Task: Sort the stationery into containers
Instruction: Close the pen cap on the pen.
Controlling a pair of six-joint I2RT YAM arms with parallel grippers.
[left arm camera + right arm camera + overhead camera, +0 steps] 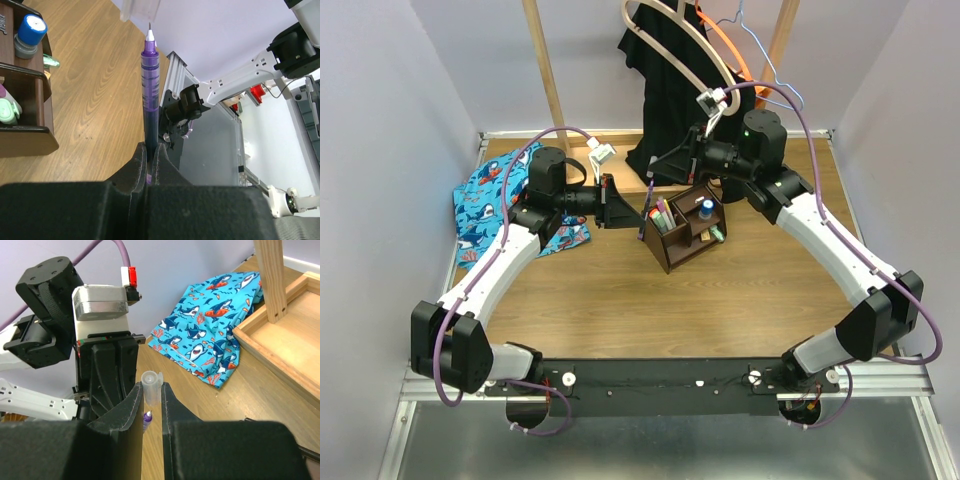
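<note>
My left gripper [149,155] is shut on a thin purple pen [149,90], whose white tip points away from the wrist. My right gripper [150,390] is shut on a clear plastic pen cap [151,386]. The pen tip [148,416] sits just below the cap, apart from it. In the top view both grippers meet above the table just left of the dark brown organizer [685,228]; the left gripper [620,205] holds the pen [644,218] and the right gripper [665,172] is behind it. The organizer [25,135] holds a blue bottle [29,35] and a pale green marker [9,111].
A blue shark-patterned cloth [495,200] lies at the left of the table. A light wooden rack base [280,340] with upright posts stands behind, with dark clothing and hangers [690,80] on it. Purple walls close in both sides.
</note>
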